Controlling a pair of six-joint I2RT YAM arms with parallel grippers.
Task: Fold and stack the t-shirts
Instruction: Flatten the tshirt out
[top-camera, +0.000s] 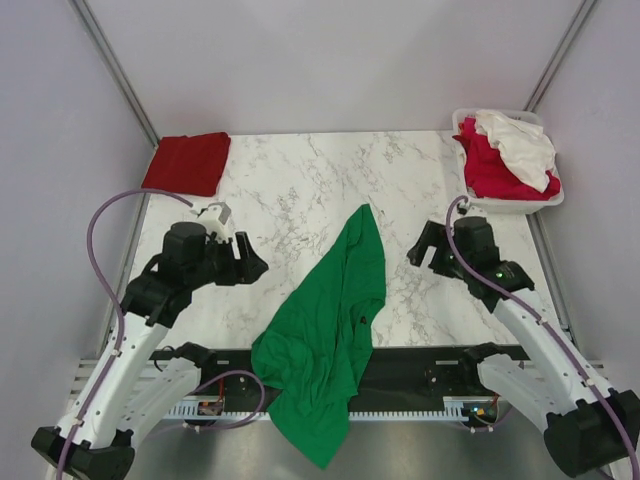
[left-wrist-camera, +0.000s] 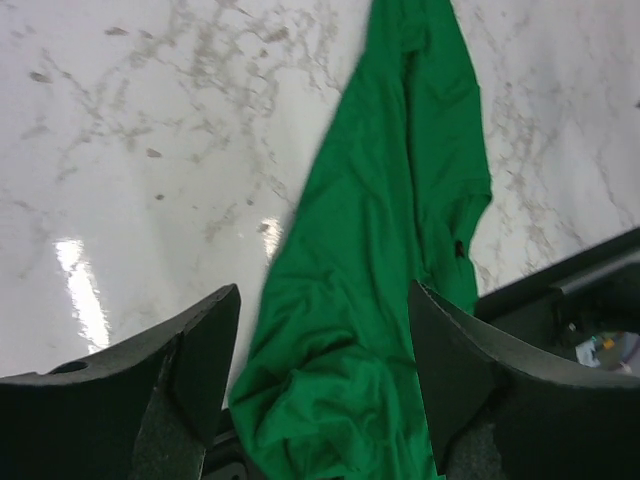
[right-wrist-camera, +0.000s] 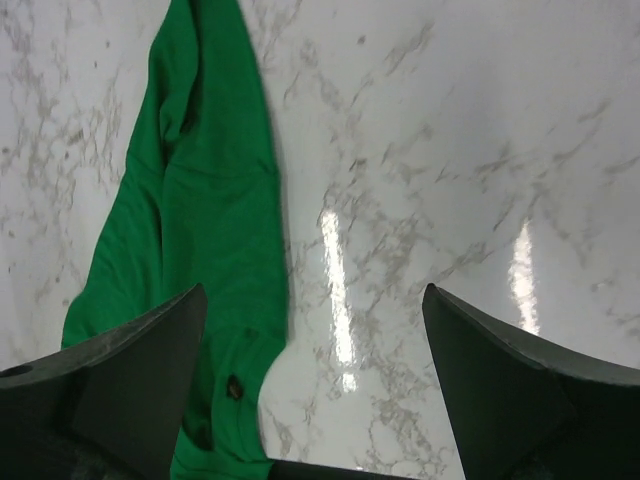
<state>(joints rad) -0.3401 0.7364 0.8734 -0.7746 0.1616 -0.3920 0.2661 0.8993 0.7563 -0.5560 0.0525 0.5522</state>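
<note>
Green t-shirt (top-camera: 330, 320) rumpled across table (top-camera: 300, 190), hanging over near edge, left pincer (top-camera: 252, 264) released, right pincer (top-camera: 419, 248) released

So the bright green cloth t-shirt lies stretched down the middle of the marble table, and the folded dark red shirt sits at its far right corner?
No: the top external view shows the folded dark red shirt at the far left corner. The bright green cloth t-shirt does lie stretched down the middle of the marble table.
</note>
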